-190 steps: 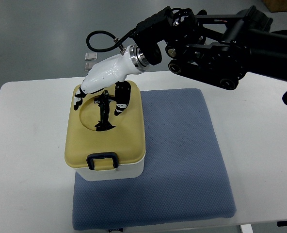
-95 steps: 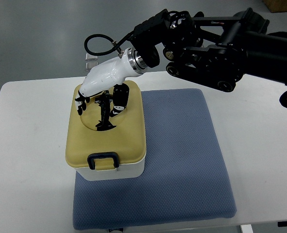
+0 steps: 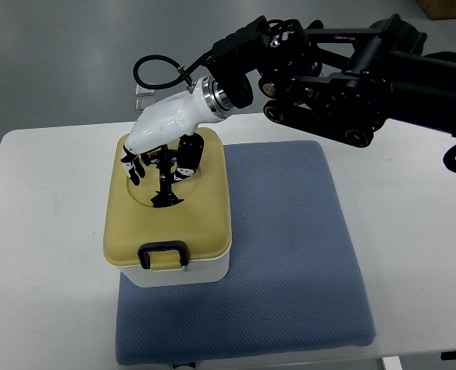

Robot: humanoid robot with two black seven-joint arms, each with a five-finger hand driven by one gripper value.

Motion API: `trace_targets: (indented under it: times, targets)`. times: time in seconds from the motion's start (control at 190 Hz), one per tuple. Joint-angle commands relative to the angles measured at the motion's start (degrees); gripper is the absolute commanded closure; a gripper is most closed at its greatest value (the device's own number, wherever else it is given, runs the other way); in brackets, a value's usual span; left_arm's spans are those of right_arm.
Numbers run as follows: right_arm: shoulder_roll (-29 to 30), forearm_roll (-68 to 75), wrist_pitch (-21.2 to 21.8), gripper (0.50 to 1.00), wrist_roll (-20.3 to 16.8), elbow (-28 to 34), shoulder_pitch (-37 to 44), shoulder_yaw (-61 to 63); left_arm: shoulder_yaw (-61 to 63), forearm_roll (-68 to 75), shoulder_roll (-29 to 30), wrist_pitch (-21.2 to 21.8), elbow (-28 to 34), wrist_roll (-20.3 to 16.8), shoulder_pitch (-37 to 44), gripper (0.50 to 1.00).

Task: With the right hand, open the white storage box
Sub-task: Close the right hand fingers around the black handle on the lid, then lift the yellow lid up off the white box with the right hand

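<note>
Currently the box (image 3: 169,223) stands upright on the far-left part of a blue mat (image 3: 290,254), which lies on a white table (image 3: 43,231). Its body is white; a tan lid (image 3: 197,223) covers the top and sits flat, closed. A black latch (image 3: 163,254) is at the middle of the lid's near edge. A round recess is sunk into the far half of the lid, and a black handle (image 3: 165,193) runs across the recess from far to near.

The right hand (image 3: 160,150) is over the far half of the lid, above the recess. Its arm enters from the picture's right edge as a black jointed structure and ends in a white shell at the wrist, with a black cable looping beside it. The black fingers (image 3: 132,168) point down toward the lid and are partly curled around the far end of the handle. The thumb-side digit is just to the right of the handle, the others just to its left. Contact with the handle appears likely, but black fingers against a black handle make a firm grip impossible to confirm.

Two small grey objects (image 3: 145,100) lie on the floor beyond the table's far edge.
</note>
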Motion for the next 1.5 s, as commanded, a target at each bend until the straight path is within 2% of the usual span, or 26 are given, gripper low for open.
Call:
trace_targets:
  times: [0.0,0.152,0.31,0.405,0.473,0.741,1.046,1.366,1.493]
  targets:
    - [0.0,0.0,0.0,0.854,0.0,0.1,0.0,-0.1,0.0,0.0,0.0,0.0,0.0,0.0,0.0,0.5]
    - [0.0,0.0,-0.1,0.889,0.0,0.1,0.0,-0.4,0.0,0.0,0.0,0.0,0.0,0.0,0.0,0.5]
    - [0.0,-0.1,-0.1,0.957,1.2,0.1,0.1,-0.4,0.0,0.0,0.0,0.0,0.0,0.0,0.0,0.5]
    - [0.0,-0.1,0.0,0.965,1.3,0.1,0.1,-0.4,0.0,0.0,0.0,0.0,0.0,0.0,0.0,0.5]
    - [-0.1,-0.1,-0.1,0.995,1.4,0.1,0.1,-0.4,0.0,0.0,0.0,0.0,0.0,0.0,0.0,0.5]
    - [-0.3,-0.1,0.0,1.0,2.4,0.1,0.1,-0.4,0.0,0.0,0.0,0.0,0.0,0.0,0.0,0.5]
    - [-1.1,-0.1,0.0,1.0,5.9,0.2,2.3,-0.1,0.0,0.0,0.0,0.0,0.0,0.0,0.0,0.5]
    - [-3.5,0.1,-0.2,1.0,5.9,0.2,5.4,0.9,0.0,0.0,0.0,0.0,0.0,0.0,0.0,0.5]
    - [-5.4,0.1,-1.7,1.0,5.9,0.2,6.2,0.9,0.0,0.0,0.0,0.0,0.0,0.0,0.0,0.5]
